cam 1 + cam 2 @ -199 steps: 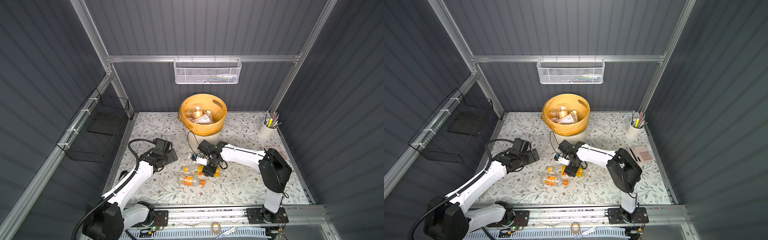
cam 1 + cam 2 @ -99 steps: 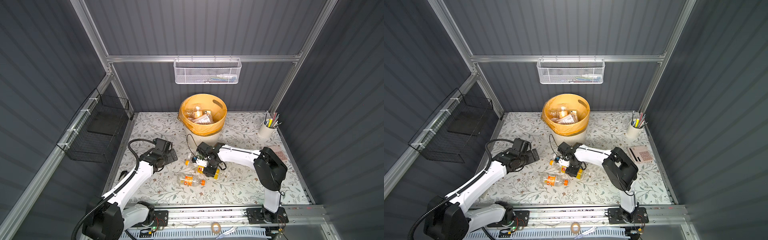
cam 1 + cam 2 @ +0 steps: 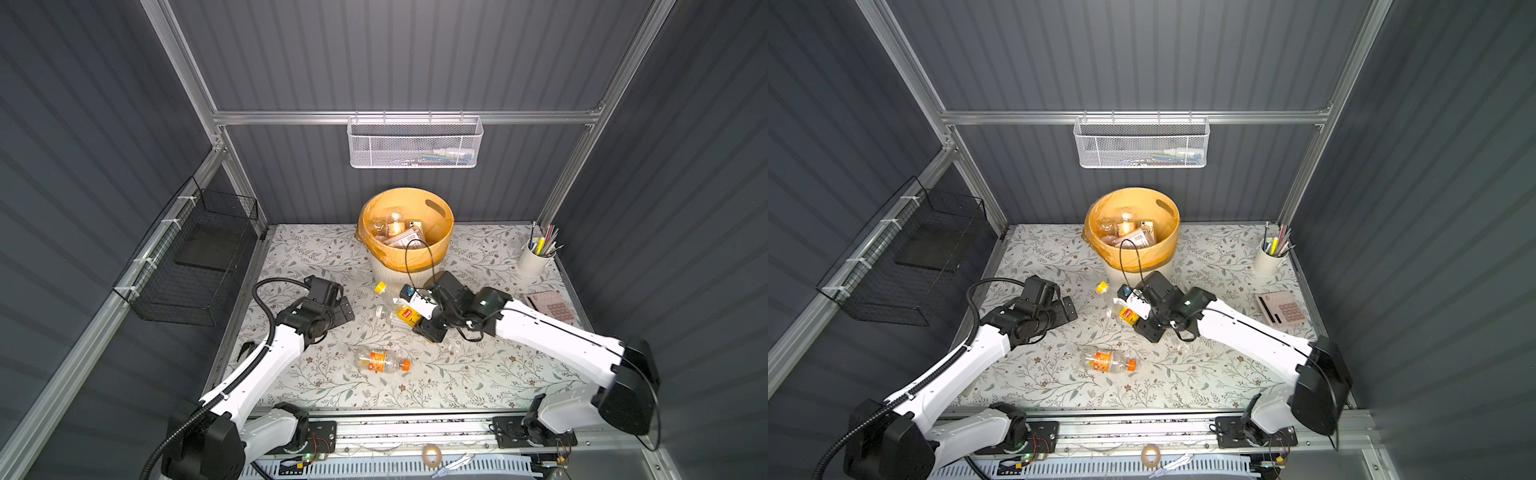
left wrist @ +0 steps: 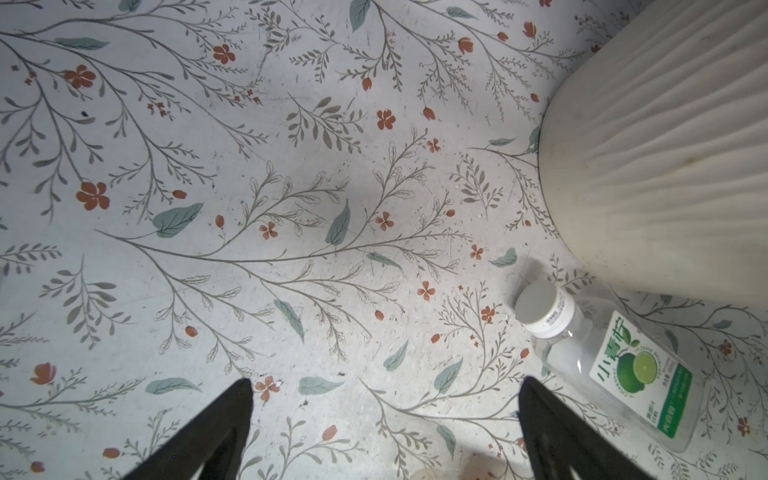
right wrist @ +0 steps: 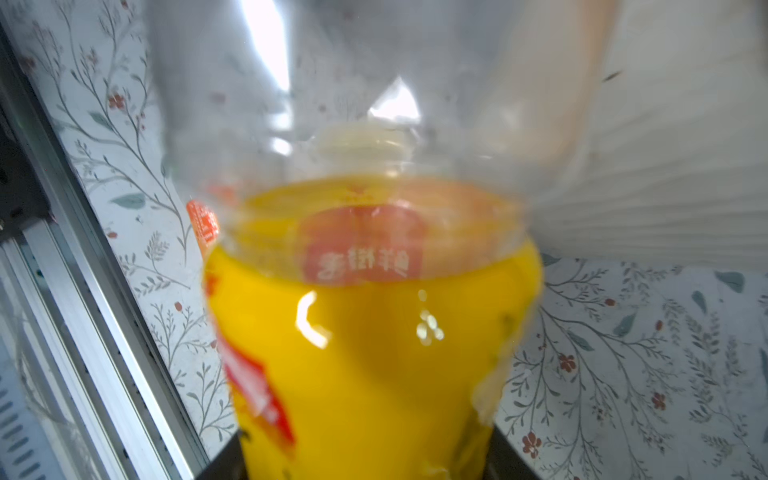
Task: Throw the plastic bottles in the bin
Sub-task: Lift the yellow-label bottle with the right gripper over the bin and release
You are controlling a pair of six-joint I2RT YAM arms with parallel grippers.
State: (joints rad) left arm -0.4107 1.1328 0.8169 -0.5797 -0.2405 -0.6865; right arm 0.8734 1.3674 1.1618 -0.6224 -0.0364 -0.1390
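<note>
right gripper [image 3: 419,319] clamped on yellow-label bottle [image 3: 402,315], lying slantwise, cap toward the bin [image 3: 386,272] foot, left gripper [image 4: 384,386] gaping, empty, open mat [image 4: 291,166] ahead

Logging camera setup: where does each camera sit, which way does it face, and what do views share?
Both top views: high behind the robot, looking down on table, bin, whole left arm and right arm.
Left wrist: on the left arm, facing the table; open left claw tips, lime bottle.
Right wrist: on the right arm, filled by the yellow bottle in the right claw.
Shared: both wrist views catch the bin's wall.
</note>
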